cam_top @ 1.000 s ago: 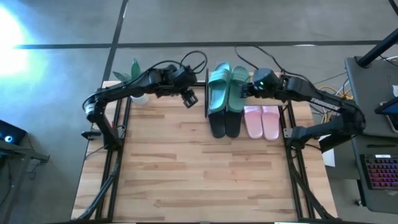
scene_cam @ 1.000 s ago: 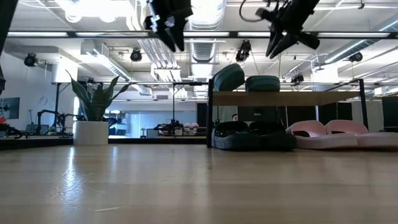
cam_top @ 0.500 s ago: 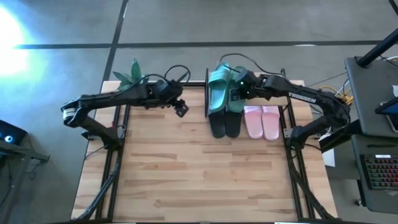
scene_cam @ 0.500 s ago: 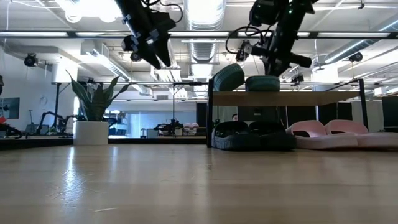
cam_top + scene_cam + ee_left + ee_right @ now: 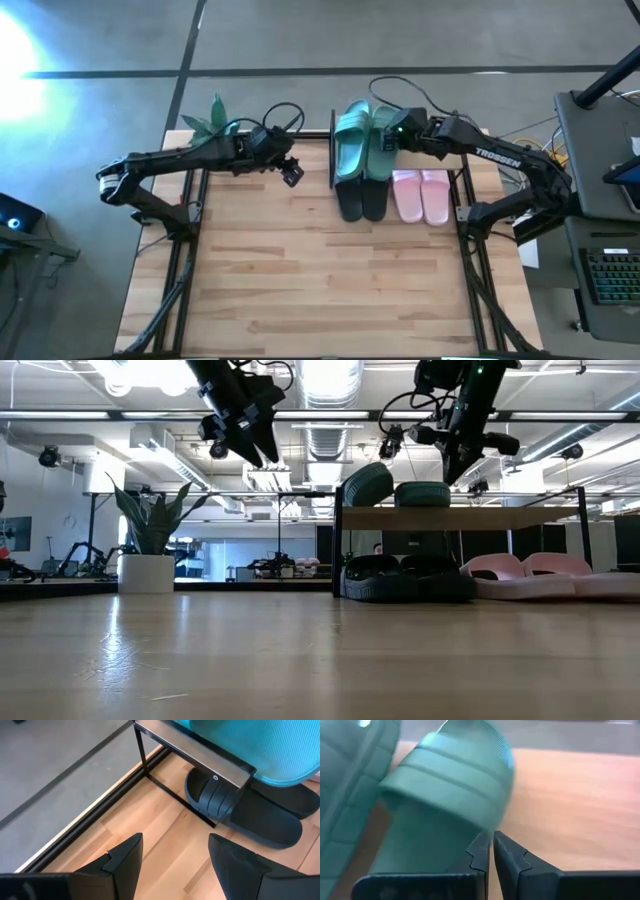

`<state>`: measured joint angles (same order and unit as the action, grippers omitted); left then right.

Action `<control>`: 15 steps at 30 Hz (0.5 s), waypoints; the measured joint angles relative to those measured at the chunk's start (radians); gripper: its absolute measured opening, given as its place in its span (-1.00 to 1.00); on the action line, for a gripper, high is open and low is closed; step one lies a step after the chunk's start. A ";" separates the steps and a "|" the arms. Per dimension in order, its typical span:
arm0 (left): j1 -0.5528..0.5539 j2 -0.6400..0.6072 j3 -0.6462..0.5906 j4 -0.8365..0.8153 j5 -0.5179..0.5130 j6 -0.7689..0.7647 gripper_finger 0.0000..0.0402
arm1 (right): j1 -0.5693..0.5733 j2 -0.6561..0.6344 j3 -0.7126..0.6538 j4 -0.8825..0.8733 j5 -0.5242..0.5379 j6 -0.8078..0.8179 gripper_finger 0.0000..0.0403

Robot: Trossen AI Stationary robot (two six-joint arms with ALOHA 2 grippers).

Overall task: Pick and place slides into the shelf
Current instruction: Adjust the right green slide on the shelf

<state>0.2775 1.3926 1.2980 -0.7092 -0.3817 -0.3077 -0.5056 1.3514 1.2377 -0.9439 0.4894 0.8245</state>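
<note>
The shelf [image 5: 460, 518] stands at the table's far edge. The teal-green slides [image 5: 365, 140] lie on its top board, and one [image 5: 445, 785] fills the right wrist view. Under that board lie the black slides [image 5: 360, 200], with the pale pink slides [image 5: 421, 195] beside them on the right. My right gripper [image 5: 393, 135] is shut and hovers by the right teal slide's outer edge [image 5: 491, 851]; in the low view [image 5: 458, 465] it stands just above that slide. My left gripper [image 5: 292, 173] hangs open above the table, left of the shelf [image 5: 175, 855].
A potted plant [image 5: 215, 120] stands at the far left corner of the table. Cables [image 5: 400, 90] loop behind the shelf. The shelf's thin black post [image 5: 141, 747] stands close in front of my left gripper. Bare wooden tabletop [image 5: 320, 290] stretches toward the near edge.
My right gripper moved left over the right teal slide and dipped toward it, then drew back toward the right. My left gripper pulled away from the shelf toward the table's left and stayed open. The slides have kept their places.
</note>
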 joint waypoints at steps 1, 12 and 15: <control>0.000 0.000 0.000 0.002 0.000 0.000 0.05 | 0.000 0.000 0.000 0.005 -0.015 -0.003 -0.91; 0.001 0.000 0.000 0.006 -0.001 0.000 0.05 | 0.014 0.042 -0.007 0.112 -0.233 -0.042 -0.91; 0.002 0.000 -0.003 0.011 -0.001 0.000 0.05 | 0.014 0.068 -0.011 0.074 -0.223 -0.064 -0.91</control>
<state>0.2798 1.3926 1.2952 -0.6986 -0.3824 -0.3073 -0.4919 1.4191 1.2266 -0.8698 0.2663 0.7609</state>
